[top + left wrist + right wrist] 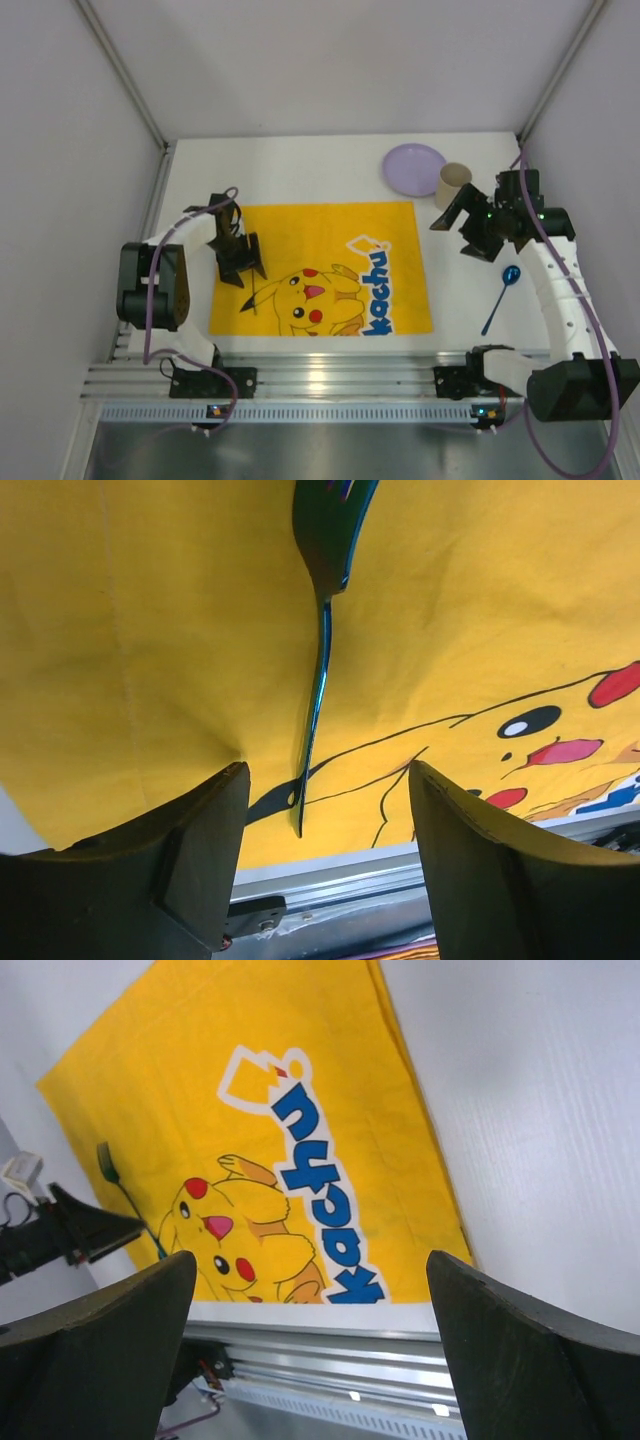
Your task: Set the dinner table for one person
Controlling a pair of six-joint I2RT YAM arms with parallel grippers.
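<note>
Table [300,170]: white, matte and flat, running from the rail [330,385] by the arm bases to the back wall; everything else sits on it. You do not take hold of it. Judge it rigid, heavy and fixed, and treat it as the surface you set things down on. The matte top should give fair friction, but hard ware may slide if nudged, so lower each piece straight down. Mat [330,240]: lies flat on the middle of the table; soft cloth, likely to wrinkle if a finger drags across it. Left gripper [328,768]: jaws apart, low over the mat's left part, holding nothing. Fork [318,680]: lies flat on the mat between the fingers, touching neither, tines away from the wrist. Right gripper [310,1255]: jaws wide and empty, above the table right of the mat, near the cup [452,184]. Plate [414,168]: at the far right of the table; you cannot tell whether the cup touches it or only stands just beside it. Spoon [500,295]: on bare table right of the mat. Judgement: plate, cup and spoon are not yet placed. Take the plate at its rim, pinch the cup across its wall, and take the thin spoon mid-handle.
</note>
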